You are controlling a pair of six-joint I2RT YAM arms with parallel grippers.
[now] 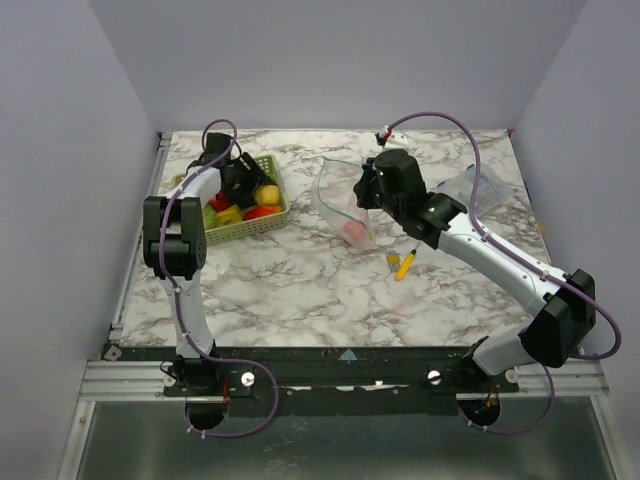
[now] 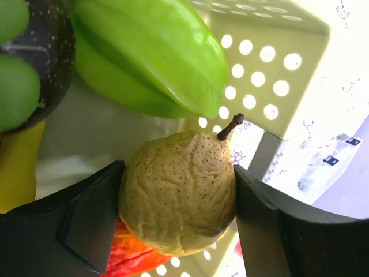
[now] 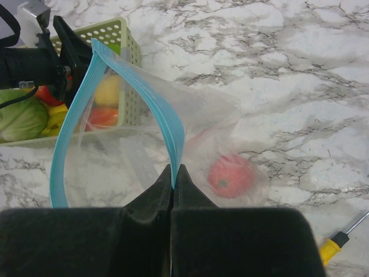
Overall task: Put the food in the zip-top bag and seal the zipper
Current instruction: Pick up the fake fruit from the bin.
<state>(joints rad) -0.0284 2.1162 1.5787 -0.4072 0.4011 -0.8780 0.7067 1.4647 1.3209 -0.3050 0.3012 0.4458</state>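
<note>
Food (image 1: 262,212) lies mostly in the green basket (image 1: 250,229) at the far left of the counter (image 1: 330,290). One red fruit (image 3: 230,176) is already inside the zip-top bag (image 3: 219,115).

The piece in hand is the yellow pear (image 2: 173,173). Your left claw (image 2: 177,199) has closed onto it, with a pad against each flank at the widest part. You cannot tell from here how firmly it presses. The pear rests on a red-orange piece (image 2: 132,254), with a green star fruit (image 2: 155,52) just beside its stem end.

- **Grip:** Squeeze only until the wrinkled skin stops sliding. A round body like this probably squirts out of a hard pinch.
- **Lift:** Rise straight up until the pear clears the basket wall, so it does not drag the star fruit along.
- **Bag:** Your right claw (image 3: 174,173) is pinched tight on the zipper (image 3: 64,133), holding the mouth up and open towards the basket. Keep that arm steady and do not loosen it.
- **Release:** Carry the pear across to the mouth and lower it inside the blue strip. Let go low, so it settles beside the red fruit and does not knock the bag flat.
</note>
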